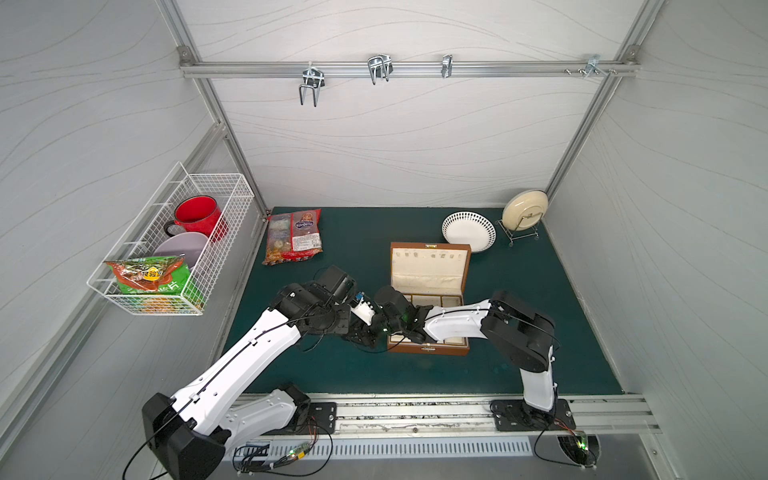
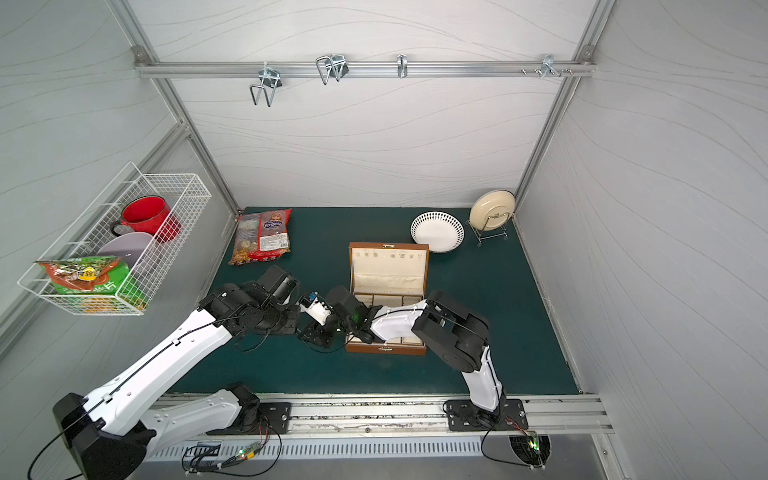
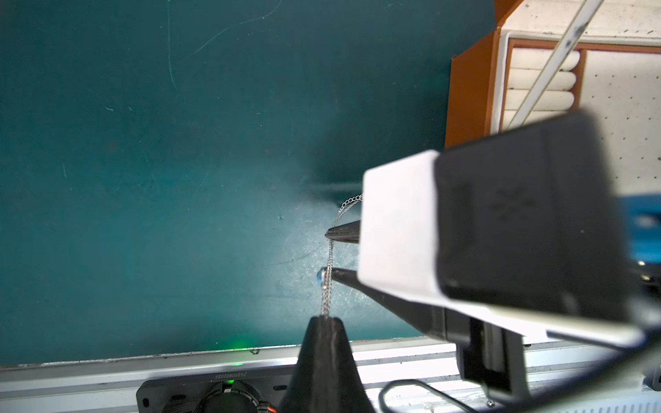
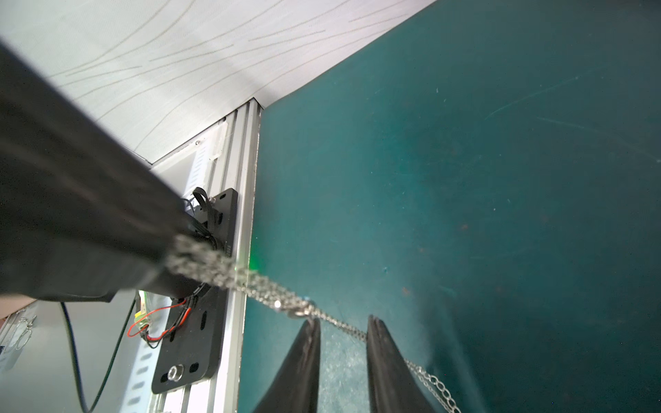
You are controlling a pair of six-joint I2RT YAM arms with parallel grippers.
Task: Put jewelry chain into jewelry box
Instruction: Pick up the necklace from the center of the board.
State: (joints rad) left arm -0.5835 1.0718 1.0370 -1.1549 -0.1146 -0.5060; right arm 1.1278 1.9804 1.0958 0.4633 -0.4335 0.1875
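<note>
The jewelry chain (image 3: 329,261), a thin silver strand, hangs taut above the green mat just left of the jewelry box (image 1: 432,350). The brown box stands open, with its cream lid upright and its ring rolls showing in the left wrist view (image 3: 468,100). My left gripper (image 3: 324,320) is shut on one end of the chain. In the right wrist view the chain (image 4: 272,289) runs from there across the gap of my right gripper (image 4: 342,321). That gripper's fingers stand apart, with the strand crossing both fingertips. In both top views the arms hide the chain.
My right forearm (image 1: 453,320) lies over the front half of the box. A candy bag (image 1: 295,237) lies at the back left. A dotted white bowl (image 1: 468,232) and a plate on a rack (image 1: 524,209) are at the back right. A wire basket (image 1: 174,249) hangs on the left wall.
</note>
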